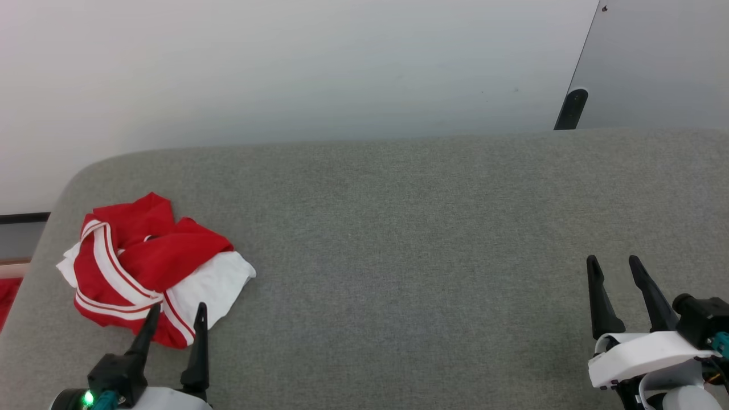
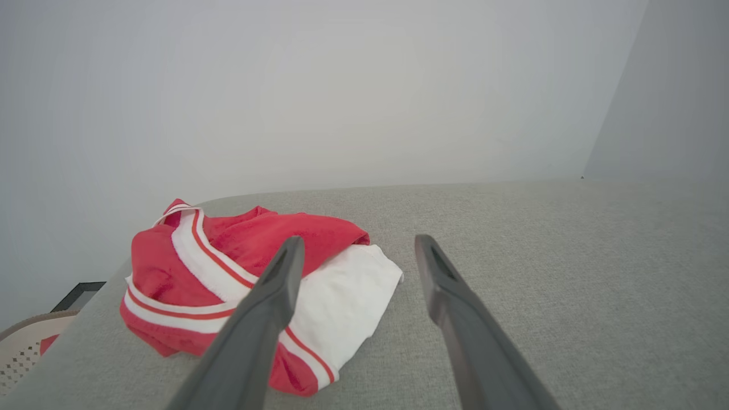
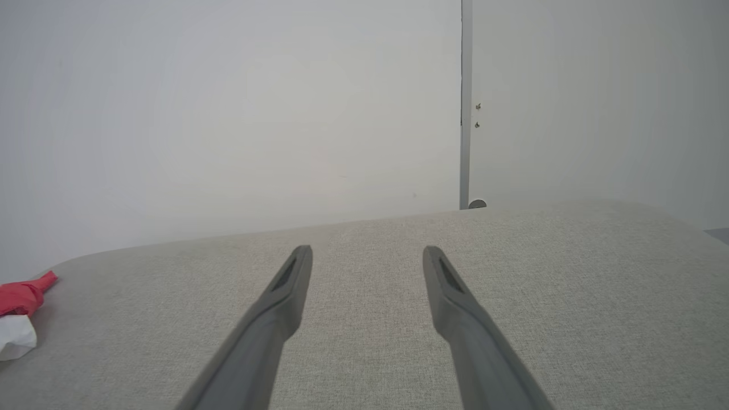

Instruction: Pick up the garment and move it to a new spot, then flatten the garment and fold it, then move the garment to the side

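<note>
The garment (image 1: pixel 148 267), a red shirt with white sleeves and striped trim, lies crumpled at the far-left corner of the grey padded surface (image 1: pixel 398 228). The left gripper (image 1: pixel 177 310) sits just near of it, its 2 fingers spread and holding nothing. In the left wrist view, 1 finger overlaps the striped hem while the other points over bare fabric to the right. The gripper does not touch the cloth.

The heap has no clear long axis, though it runs slightly wider left to right, with a white sleeve spilling rightward. The right gripper (image 1: pixel 614 262), also spread and empty, is well apart at the near right, so the left arm is the likelier one for the pick.

A pale wall (image 1: pixel 285 68) stands beyond the surface, and a grey panel (image 1: pixel 655 57) is at far right. A red cloth scrap (image 1: pixel 7 299) lies past the left edge.
</note>
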